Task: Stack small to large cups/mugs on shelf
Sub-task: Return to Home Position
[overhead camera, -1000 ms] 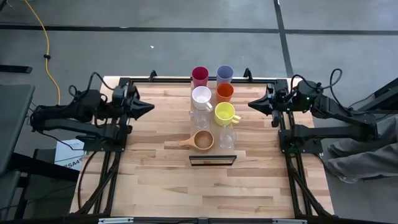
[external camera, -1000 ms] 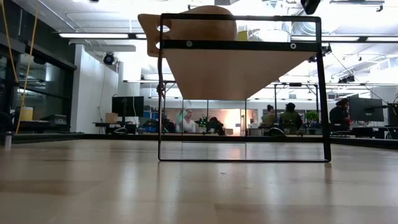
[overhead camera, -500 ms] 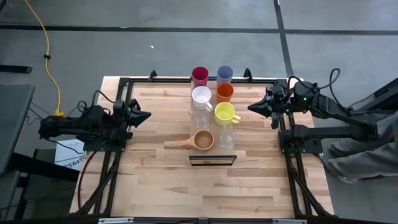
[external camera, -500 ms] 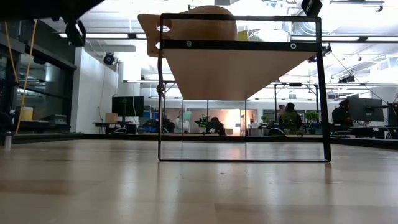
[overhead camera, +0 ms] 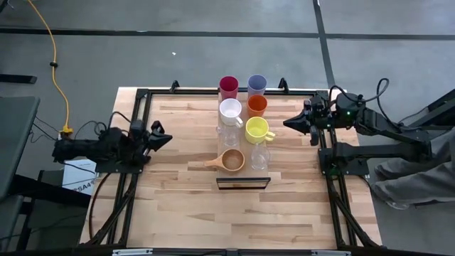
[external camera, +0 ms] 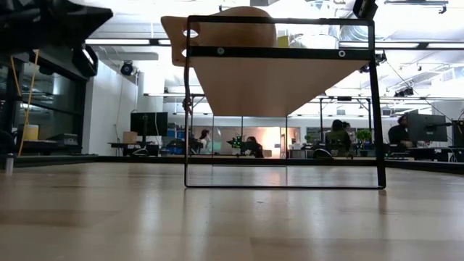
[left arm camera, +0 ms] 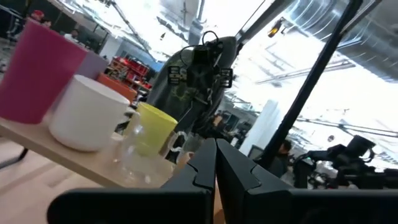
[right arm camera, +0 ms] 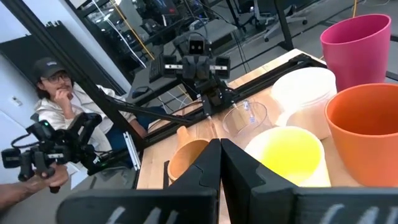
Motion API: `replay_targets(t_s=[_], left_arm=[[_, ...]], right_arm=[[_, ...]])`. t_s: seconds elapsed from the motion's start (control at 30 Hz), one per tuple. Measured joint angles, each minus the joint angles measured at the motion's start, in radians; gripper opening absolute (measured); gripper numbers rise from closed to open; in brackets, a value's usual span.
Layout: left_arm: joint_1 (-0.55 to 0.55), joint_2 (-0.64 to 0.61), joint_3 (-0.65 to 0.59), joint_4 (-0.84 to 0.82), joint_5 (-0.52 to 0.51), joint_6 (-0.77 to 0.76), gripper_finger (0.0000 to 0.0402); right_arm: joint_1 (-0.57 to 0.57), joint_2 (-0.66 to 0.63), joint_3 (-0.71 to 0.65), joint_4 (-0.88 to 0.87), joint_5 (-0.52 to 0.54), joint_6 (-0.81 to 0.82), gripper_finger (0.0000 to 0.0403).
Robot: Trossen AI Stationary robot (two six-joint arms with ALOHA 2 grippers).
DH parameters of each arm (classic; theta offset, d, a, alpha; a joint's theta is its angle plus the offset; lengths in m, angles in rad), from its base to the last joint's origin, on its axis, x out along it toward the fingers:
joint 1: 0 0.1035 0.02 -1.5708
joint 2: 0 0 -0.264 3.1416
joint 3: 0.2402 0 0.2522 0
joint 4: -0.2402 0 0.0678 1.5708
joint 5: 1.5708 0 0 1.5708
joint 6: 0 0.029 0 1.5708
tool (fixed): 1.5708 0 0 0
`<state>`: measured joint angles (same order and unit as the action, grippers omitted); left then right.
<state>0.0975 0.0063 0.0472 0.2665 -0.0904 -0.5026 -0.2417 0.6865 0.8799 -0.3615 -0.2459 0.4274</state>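
1. High view: your left gripper (overhead camera: 168,137) sits at 9 o'clock on the table (overhead camera: 178,203), pressed together and empty. Your right gripper (overhead camera: 286,122) sits at 3 o'clock, likewise pressed together and empty. Both are well apart from the cups. The cups stand in pairs down the middle. From 12 o'clock you have the red cup (overhead camera: 228,87) and purple cup (overhead camera: 257,84), then the white mug (overhead camera: 230,110) and orange cup (overhead camera: 257,105). Next come a glass (overhead camera: 229,135) and the yellow mug (overhead camera: 256,129), then the wooden cup (overhead camera: 232,161) and second glass (overhead camera: 259,156). A black stand (overhead camera: 242,183) is at 6 o'clock of them.
2. Low view: the shelf (external camera: 275,83) rides on the stand, raised off the table, with the wooden cup on its near end. Your left arm (external camera: 43,22) blurs in at 10 o'clock. People (external camera: 337,134) sit far behind.
3. Left wrist view: the fingers (left arm camera: 199,174) meet with no gap. Beyond them the red cup, white mug, glass and yellow mug stand on the shelf.
4. Right wrist view: the fingers (right arm camera: 205,168) meet too. A person (right arm camera: 53,99) in a cap sits beyond the table.
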Motion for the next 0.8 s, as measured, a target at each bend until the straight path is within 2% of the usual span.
replay_targets(t_s=[0.07, 0.5, 0.8], left_arm=[[0.0, 0.0, -0.04, 0.05, 0.011, -0.004, 0.0], [0.001, 0.0, -0.039, -0.241, -0.011, 0.007, 0.0], [0.001, 0.01, -0.038, -0.236, -0.007, 0.002, 0.0004]], right_arm=[[0.0, 0.0, 0.0, 0.0, 0.0, 0.002, 0.0], [0.0, -0.012, 0.001, 0.007, -0.005, -0.025, 0.0], [0.001, -0.093, 0.0, -0.003, -0.048, -0.078, 0.0]])
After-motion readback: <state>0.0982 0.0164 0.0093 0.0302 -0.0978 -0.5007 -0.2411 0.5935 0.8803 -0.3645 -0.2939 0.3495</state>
